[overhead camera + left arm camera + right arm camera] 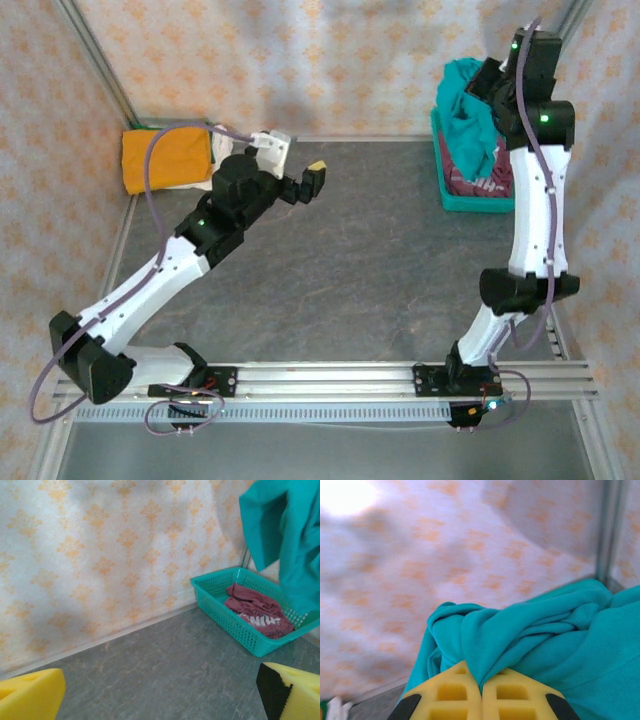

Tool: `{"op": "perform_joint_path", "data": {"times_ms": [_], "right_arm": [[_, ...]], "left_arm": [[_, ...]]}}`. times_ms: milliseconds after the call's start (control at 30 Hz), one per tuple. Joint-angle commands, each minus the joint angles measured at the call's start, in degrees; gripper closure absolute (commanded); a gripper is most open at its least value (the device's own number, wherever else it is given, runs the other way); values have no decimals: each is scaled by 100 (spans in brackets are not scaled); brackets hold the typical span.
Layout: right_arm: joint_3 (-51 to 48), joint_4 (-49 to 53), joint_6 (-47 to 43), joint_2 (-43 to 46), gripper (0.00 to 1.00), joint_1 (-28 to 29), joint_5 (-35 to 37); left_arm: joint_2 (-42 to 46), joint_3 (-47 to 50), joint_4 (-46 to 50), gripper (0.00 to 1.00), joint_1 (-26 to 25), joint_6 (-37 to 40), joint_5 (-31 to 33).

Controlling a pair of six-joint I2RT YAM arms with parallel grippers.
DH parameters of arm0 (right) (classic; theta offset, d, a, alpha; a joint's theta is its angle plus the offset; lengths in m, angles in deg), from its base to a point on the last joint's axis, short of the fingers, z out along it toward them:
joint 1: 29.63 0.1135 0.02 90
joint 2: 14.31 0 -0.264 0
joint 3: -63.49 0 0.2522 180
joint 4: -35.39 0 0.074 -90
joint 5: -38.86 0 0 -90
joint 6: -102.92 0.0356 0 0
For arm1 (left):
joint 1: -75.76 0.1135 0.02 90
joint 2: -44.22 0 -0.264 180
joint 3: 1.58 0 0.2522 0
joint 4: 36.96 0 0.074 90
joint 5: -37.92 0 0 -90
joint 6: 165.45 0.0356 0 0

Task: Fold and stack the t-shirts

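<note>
The orange t-shirt (165, 157) is laid folded at the far left corner; the maroon t-shirt (257, 612) is left crumpled in the basket (225, 622). The teal t-shirt (545, 635), unfolded, is clamped above it by the right gripper (481, 690); the left gripper (160, 700) is spread empty.

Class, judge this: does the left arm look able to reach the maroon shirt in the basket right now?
Probably not easily. The left gripper is open with bare table ahead, but the teal shirt, held by the right gripper, hangs over the basket holding the maroon shirt.
</note>
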Motion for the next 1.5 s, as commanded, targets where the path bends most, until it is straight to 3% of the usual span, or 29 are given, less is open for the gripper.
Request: {"op": "perform_joint_path", "data": {"times_ms": [0, 133, 267, 400, 433, 500, 600, 667, 833, 1033, 1267, 1400, 1467], "right_arm": [[105, 194, -310, 529, 100, 535, 133], [-1289, -622, -37, 1488, 100, 1413, 141], [-4603, -3284, 1054, 2911, 100, 2045, 264], [-6510, -4828, 2118, 2935, 100, 2246, 163], [-6646, -4956, 2233, 2621, 100, 2251, -26], [-6320, -4330, 2229, 1816, 82, 2251, -151], [-5919, -3508, 1968, 983, 52, 2208, 318], [-6071, -3432, 1846, 939, 41, 2086, 470], [-6881, -3308, 1635, 1448, 40, 1803, 657], [-7697, -3284, 1637, 1338, 42, 1706, -164], [-7944, -3370, 1576, 643, 43, 1699, -783], [-8003, -3363, 1463, 331, 50, 1688, -1013], [-8045, -3370, 1426, 259, 60, 1657, -1103]], "left_arm": [[463, 321, 192, 0, 42, 102, 119], [1185, 1032, -16, 0, 46, -142, -201], [1828, 1873, -178, 0, 59, -146, -316], [1906, 2266, -31, 0, 245, -153, -300], [1808, 2323, 28, 0, 324, -210, -249], [1626, 2539, -183, 0, 460, -281, -328], [1072, 2576, -229, 0, 449, -242, -468], [727, 2445, -47, 1, 245, -126, -426], [-147, 2454, -210, 9, -591, -88, -518], [-1588, 2173, -1147, 13, -1090, -408, -912], [-3131, 1175, -1713, 21, -1207, -552, -1255], [-3736, 619, -1739, 41, -1214, -684, -1587], [-3924, 520, -1631, 59, -1205, -651, -1498]]}}
